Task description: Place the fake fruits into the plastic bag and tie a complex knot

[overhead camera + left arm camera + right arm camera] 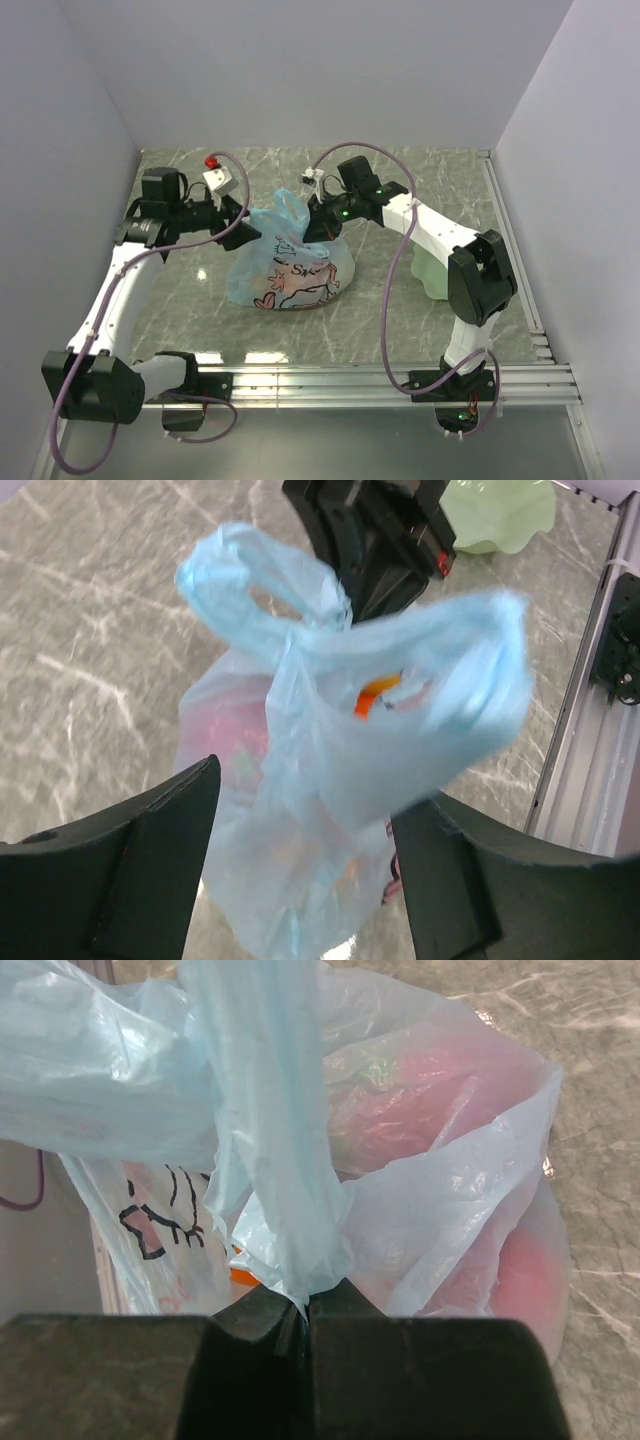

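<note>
Bag of fruit held by its handle, one gripper clamped and one spread

A thin light-blue plastic bag [288,268] with a pink-and-dark cartoon print sits at the middle of a grey marbled table [380,190], directly between two robot arms. Through the plastic, the fake fruits [400,1100] show as red and pink shapes, with a sliver of orange near the mouth.

The bag's handles [300,630] rise from its top in a twisted bunch. I cannot tell whether they are tied.

The right gripper [305,1305] reaches in from the right at the top of the bag. Its fingers are pressed together on a strip of blue handle that runs up from between them.

The left gripper [305,800] is at the bag's left side, level with the handles. Its jaws are spread wide and clamp nothing, with the bag's upper part in the gap between them.

A pale green wavy-edged plate [430,270] lies to the right, beyond the right arm and well apart from the bag.
</note>
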You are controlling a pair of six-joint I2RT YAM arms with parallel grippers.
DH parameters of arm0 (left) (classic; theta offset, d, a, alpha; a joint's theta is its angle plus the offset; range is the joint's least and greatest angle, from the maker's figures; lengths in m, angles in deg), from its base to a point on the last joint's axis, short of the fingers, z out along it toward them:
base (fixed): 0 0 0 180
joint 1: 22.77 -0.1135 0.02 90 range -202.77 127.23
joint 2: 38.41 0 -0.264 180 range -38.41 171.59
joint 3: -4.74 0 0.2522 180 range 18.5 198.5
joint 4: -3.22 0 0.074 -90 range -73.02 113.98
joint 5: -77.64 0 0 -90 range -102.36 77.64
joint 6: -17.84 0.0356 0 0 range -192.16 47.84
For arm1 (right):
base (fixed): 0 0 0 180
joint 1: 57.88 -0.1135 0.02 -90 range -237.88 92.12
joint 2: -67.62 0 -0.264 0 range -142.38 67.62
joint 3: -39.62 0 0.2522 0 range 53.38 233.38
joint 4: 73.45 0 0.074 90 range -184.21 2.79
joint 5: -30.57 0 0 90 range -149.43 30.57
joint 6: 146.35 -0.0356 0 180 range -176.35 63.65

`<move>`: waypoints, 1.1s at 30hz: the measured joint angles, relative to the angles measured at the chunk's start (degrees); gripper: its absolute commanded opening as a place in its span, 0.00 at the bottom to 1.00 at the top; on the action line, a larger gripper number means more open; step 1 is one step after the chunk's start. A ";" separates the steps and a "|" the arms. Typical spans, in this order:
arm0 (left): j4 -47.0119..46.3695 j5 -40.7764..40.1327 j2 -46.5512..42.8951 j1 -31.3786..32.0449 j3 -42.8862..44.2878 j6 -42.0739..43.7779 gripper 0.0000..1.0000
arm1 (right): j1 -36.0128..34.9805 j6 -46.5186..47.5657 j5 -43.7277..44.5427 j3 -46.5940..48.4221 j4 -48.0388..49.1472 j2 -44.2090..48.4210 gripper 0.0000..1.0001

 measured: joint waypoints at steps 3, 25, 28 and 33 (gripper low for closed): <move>2.84 -0.63 -2.38 -1.55 -0.90 0.44 0.67 | 0.00 -0.50 -0.02 0.22 -0.07 0.00 0.00; -12.52 -3.69 5.55 12.59 -4.07 -13.25 0.01 | -2.78 4.83 -0.09 5.99 -6.51 -0.70 0.29; -11.10 -3.72 8.11 12.72 -2.40 -10.12 0.00 | -2.32 5.53 -0.13 5.99 -6.91 -0.66 0.37; -8.15 -3.74 8.94 12.61 -1.60 -4.92 0.01 | 0.02 7.30 -0.11 5.60 -8.00 -0.31 0.49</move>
